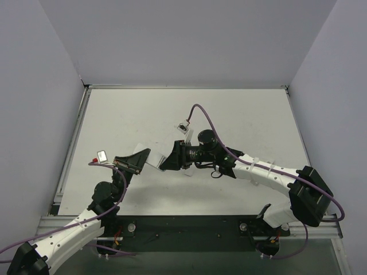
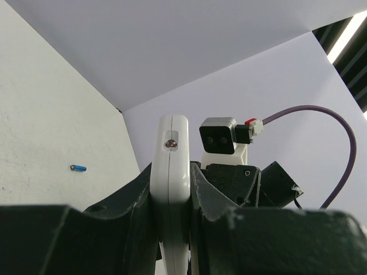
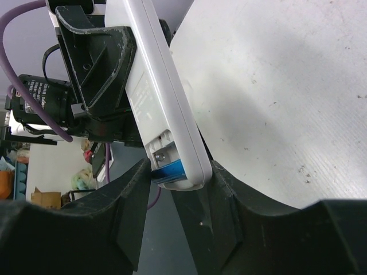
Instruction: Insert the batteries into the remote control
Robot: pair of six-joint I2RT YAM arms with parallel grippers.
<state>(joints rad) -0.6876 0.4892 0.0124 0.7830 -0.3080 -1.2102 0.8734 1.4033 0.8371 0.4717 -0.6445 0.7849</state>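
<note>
- Left tool [image 2: 172, 189] is clenched on the remote control [image 2: 172, 154], gripping the slim white bar by its two broad faces and holding it clear of the counter [image 2: 46, 114], roughly in the middle of the workspace between the two arms.
- Right tool [image 3: 179, 173] straddles the remote's other end, one finger on each side. The far finger looks to be against the white casing and the near one just beside the blue cell — I cannot tell whether they actually press.
- Step in hand, as I judge it: seating a battery [image 3: 170, 170] in the open battery compartment [image 3: 159, 144] while the other arm steadies the body.
- Compartment contents: one bright blue battery sits at the very end of the bay, next to a metal contact. It looks a little proud of the casing, so it may not be fully home. Whether a second slot beside it is filled is hidden.
- Another battery [image 2: 78, 168] lies alone on the counter, well apart from the remote.
- Next move calls for a gentle, square push on the seated cell — a skewed one could pop it out — and after that the loose battery needs fetching.
</note>
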